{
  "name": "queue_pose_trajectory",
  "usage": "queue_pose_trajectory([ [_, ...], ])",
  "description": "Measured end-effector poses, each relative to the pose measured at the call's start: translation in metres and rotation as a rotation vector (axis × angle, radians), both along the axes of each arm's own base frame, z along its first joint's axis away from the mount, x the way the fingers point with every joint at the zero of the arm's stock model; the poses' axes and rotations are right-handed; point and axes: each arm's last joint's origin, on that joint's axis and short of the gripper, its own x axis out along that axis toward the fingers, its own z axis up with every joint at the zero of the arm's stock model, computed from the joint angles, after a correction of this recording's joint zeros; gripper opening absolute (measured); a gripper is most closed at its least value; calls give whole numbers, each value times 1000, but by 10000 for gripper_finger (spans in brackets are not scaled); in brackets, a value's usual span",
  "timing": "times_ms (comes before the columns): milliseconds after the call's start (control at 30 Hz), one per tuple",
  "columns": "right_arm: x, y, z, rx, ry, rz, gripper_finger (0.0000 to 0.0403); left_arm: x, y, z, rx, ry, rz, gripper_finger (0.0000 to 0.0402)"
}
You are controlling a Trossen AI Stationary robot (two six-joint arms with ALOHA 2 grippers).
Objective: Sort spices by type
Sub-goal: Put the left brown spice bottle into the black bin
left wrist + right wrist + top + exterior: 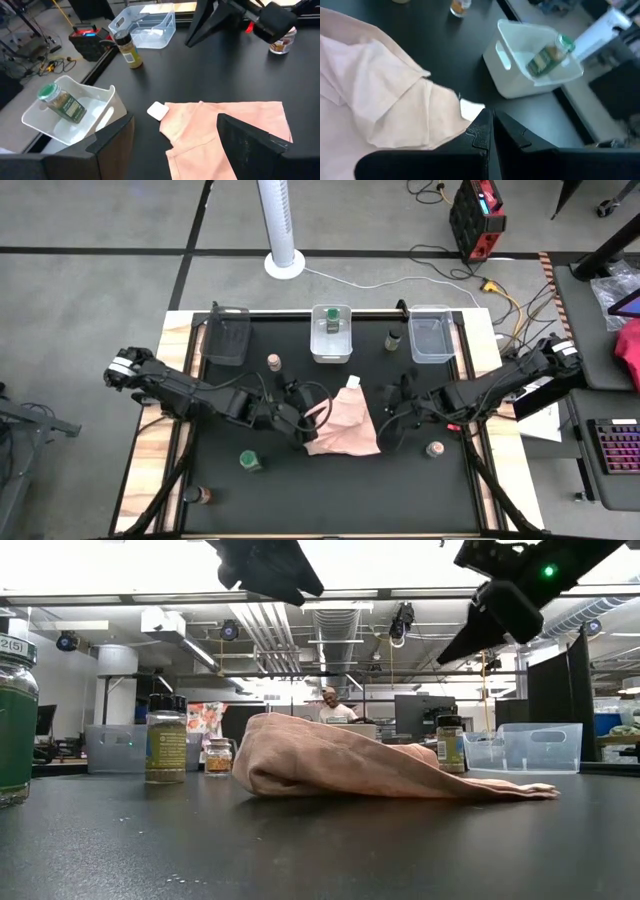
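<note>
1. Pink cloth (343, 423) lies crumpled on the black tabletop (330, 490), between the two grippers. It is no part of the sort, but with both grippers at its edges it is probably being handled.
2. Three clear bins stand in a row beyond both grippers. The middle bin (331, 333) holds one green-lidded jar (331, 323), apparently the start of the green group. The left bin (225, 333) and right bin (431, 333) look empty.
3. Loose spices:
   - tan-lidded jar (273, 362), just beyond the left gripper (303, 412);
   - dark-lidded jar (393, 338), beyond the right gripper (393, 427), between the middle and right bins;
   - second green-lidded jar (250, 461), on the near side of the left gripper;
   - brown-lidded jar (434, 449), close beside the right gripper;
   - one more jar (205, 495), well apart, by the tabletop's near-left edge.
4. Left gripper: raised over the cloth's left edge, fingers parted, grasping nothing. The arm reaches in low from the left.
5. Right gripper: raised beside the cloth's right edge, fingers clenched together, empty. The arm reaches in from the right.
</note>
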Motion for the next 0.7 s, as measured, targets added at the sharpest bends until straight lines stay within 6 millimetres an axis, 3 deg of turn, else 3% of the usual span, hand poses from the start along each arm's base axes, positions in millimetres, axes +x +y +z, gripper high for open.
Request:
queue_pose_trajectory([
  [333, -3, 24, 7, 172, -84, 51, 12, 5, 18, -1, -25, 34, -41, 269],
  [700, -7, 26, 7, 153, -17, 76, 12, 6, 12, -2, 8, 123, -281, 269],
])
